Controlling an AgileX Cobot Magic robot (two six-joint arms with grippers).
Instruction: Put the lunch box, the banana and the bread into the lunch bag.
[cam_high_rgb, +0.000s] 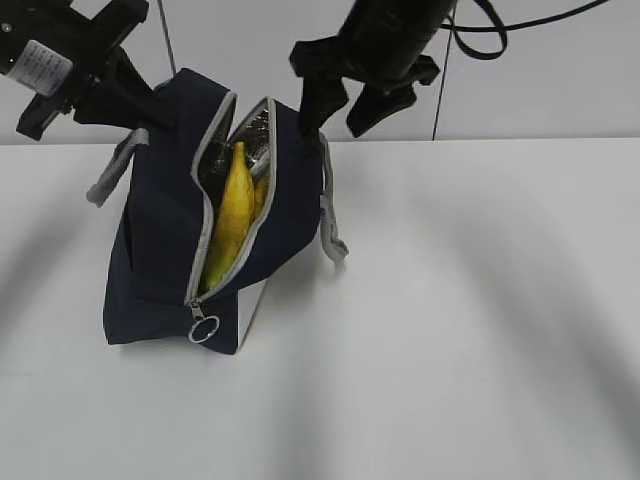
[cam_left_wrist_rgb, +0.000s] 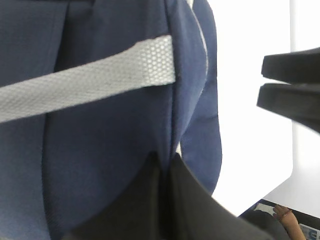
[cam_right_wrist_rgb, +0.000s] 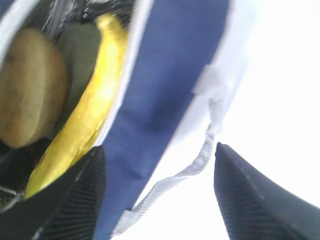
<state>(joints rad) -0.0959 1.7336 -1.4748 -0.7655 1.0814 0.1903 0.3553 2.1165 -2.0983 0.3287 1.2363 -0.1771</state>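
The navy lunch bag (cam_high_rgb: 160, 230) stands unzipped on the white table, tilted right. The yellow banana (cam_high_rgb: 230, 215) lies lengthwise in its opening. The right wrist view looks into the bag: the banana (cam_right_wrist_rgb: 90, 110) lies along the right edge, the brown bread (cam_right_wrist_rgb: 30, 95) sits at the left, and a dull green surface between them looks like the lunch box (cam_right_wrist_rgb: 77, 50) lid. My left gripper (cam_high_rgb: 158, 100) is shut on the bag's navy fabric (cam_left_wrist_rgb: 100, 150) at its upper left edge. My right gripper (cam_high_rgb: 335, 120) hangs open just above the bag's right rim, holding nothing.
A grey strap handle (cam_right_wrist_rgb: 200, 160) hangs between my right fingers (cam_right_wrist_rgb: 75, 195) without touching them. Another grey strap (cam_left_wrist_rgb: 85, 80) crosses the bag's side near the left gripper (cam_left_wrist_rgb: 165, 157). A metal ring pull (cam_high_rgb: 204, 327) hangs at the zipper's low end. White table (cam_high_rgb: 470, 300) stretches to the right.
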